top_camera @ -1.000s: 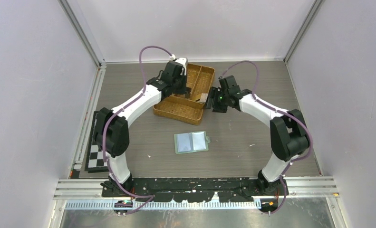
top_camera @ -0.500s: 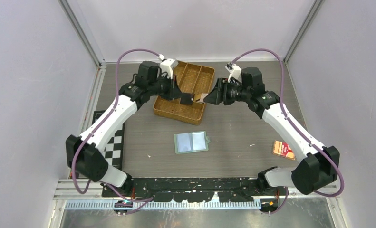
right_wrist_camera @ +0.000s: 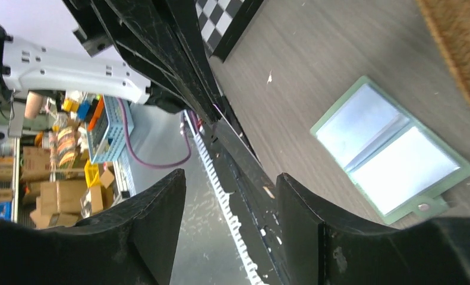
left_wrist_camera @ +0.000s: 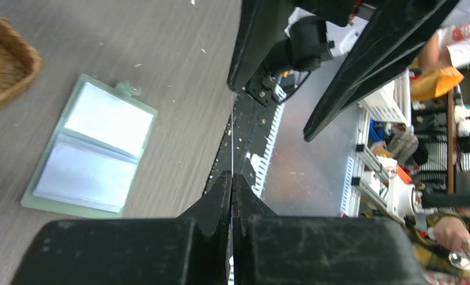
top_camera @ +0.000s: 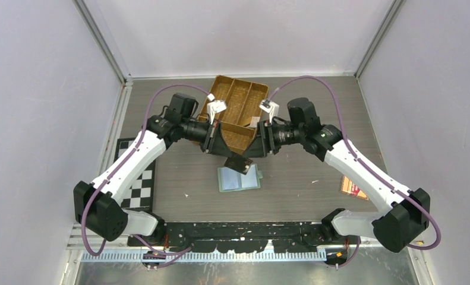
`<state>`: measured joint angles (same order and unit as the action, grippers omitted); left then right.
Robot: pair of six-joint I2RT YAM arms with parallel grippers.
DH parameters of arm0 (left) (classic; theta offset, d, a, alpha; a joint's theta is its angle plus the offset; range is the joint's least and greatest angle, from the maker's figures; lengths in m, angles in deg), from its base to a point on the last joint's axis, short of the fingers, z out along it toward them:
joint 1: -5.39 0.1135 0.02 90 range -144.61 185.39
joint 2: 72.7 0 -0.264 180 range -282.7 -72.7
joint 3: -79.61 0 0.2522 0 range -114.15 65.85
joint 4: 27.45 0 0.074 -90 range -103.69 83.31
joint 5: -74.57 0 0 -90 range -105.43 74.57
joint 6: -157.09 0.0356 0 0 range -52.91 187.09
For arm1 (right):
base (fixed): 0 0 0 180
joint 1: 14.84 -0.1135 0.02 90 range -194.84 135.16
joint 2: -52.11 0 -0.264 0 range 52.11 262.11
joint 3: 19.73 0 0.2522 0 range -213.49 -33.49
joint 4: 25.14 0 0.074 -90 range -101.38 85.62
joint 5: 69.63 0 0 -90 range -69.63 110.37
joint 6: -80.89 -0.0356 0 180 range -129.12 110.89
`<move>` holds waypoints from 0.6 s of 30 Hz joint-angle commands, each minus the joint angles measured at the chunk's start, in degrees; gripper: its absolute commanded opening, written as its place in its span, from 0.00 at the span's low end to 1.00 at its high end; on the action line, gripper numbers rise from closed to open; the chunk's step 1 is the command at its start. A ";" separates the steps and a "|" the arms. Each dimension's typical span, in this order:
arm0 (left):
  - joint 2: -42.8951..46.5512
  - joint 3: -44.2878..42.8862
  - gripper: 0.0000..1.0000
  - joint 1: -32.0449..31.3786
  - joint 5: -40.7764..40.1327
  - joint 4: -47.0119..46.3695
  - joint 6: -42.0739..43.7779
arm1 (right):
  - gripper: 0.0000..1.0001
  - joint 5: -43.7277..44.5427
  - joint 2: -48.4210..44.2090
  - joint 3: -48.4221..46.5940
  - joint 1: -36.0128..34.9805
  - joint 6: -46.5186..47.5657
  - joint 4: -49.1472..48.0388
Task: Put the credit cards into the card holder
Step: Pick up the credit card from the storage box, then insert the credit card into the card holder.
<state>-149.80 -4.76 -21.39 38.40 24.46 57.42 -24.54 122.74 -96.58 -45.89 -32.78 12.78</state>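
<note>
Both arms have swung down the top view from the woven tray (top_camera: 235,110) since half a second ago. The dark credit card (top_camera: 239,164) has travelled with them from over the tray's middle to the centre of the frame.

The left gripper (top_camera: 230,155) is clenched on that card. In the left wrist view its fingertips (left_wrist_camera: 218,200) press flat together at lower centre, with the card's thin edge rising straight up from between them. The right gripper (top_camera: 248,153) meets it from the right with its jaws spread apart. In the right wrist view its two fingers (right_wrist_camera: 161,208) stand at the bottom of the frame on either side of the dark card, not visibly touching it.

The card holder (top_camera: 239,179) lies open and flat on the table (top_camera: 292,172), just below the tray, with its clear pockets up and its snap tab at the right edge. From above, the card overlaps the holder's upper edge; whether it touches it I cannot tell. A checkerboard (top_camera: 131,190) sits at lower left and a red flat item (top_camera: 352,186) at right.
</note>
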 commanded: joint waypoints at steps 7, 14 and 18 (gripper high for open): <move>0.63 -0.23 0.00 -0.24 9.85 2.98 4.23 | 0.53 -4.80 4.14 -2.25 -4.87 3.72 5.04; -0.07 0.72 0.16 -0.48 5.71 0.82 0.88 | 0.11 -2.57 4.51 -1.19 -5.87 1.08 3.20; 1.08 4.16 0.57 -0.47 -7.92 -2.84 -5.66 | 0.01 8.56 0.79 6.61 -5.91 -6.45 -4.70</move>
<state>-150.13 -3.30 -21.66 40.54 25.68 57.77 -25.06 127.24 -95.29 -52.06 -32.86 14.83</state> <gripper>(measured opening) 0.481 0.025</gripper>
